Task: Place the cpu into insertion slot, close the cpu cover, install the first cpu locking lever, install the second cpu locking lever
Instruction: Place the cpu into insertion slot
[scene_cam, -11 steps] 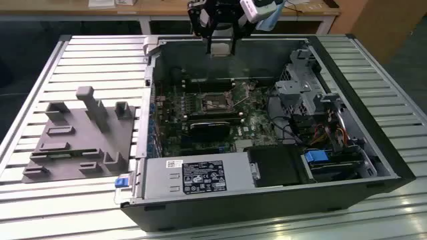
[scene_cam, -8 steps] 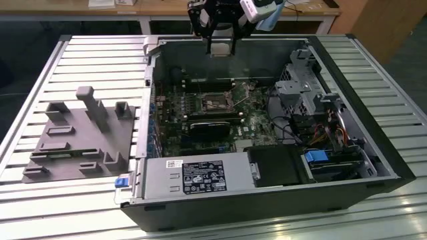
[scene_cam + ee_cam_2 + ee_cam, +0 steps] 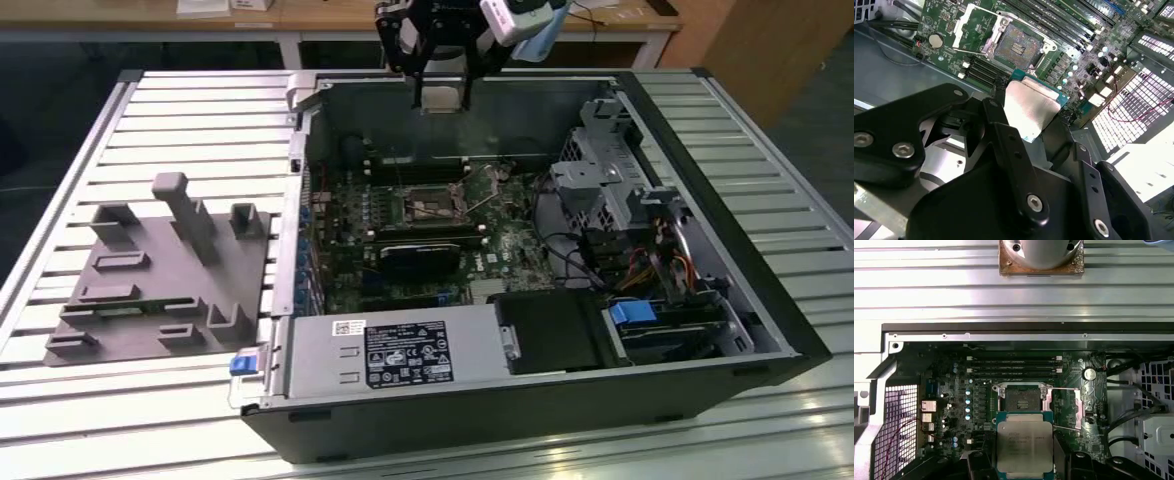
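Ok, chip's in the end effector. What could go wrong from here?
The end effector grips the cpu only by its edges, above the board; a slip could drop it onto the exposed contacts of the insertion slot. The cpu cover stands open right beside the slot, so the end effector might clip it going down.

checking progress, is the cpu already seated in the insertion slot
No, in the first wrist view the gripper holds the cpu apart from the insertion slot, whose dark centre lies bare.

One cpu (image 3: 1024, 447), one insertion slot (image 3: 1023, 399), one cpu cover (image 3: 960, 27), one computer case (image 3: 534, 420).
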Tool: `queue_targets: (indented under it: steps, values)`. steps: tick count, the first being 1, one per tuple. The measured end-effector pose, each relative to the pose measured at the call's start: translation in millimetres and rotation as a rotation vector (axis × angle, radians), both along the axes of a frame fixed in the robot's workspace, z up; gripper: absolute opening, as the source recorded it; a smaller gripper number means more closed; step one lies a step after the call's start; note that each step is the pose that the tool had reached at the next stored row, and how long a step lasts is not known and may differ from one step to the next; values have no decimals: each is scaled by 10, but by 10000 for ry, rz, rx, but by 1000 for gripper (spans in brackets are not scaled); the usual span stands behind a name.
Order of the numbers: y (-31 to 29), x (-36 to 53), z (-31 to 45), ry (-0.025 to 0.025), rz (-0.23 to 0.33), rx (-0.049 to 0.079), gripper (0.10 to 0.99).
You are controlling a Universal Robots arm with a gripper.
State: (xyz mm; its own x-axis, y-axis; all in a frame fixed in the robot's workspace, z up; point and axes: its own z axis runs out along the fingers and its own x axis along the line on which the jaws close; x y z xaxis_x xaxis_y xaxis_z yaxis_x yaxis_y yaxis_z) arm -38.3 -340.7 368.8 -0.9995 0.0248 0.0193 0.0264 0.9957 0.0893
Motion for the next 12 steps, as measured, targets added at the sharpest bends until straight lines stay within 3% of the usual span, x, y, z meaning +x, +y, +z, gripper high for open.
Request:
queue_targets:
  steps: [4,12]
  values:
    - [0,0,-27,0,-1,12,537]
    - [0,0,-170,-3,0,12,537]
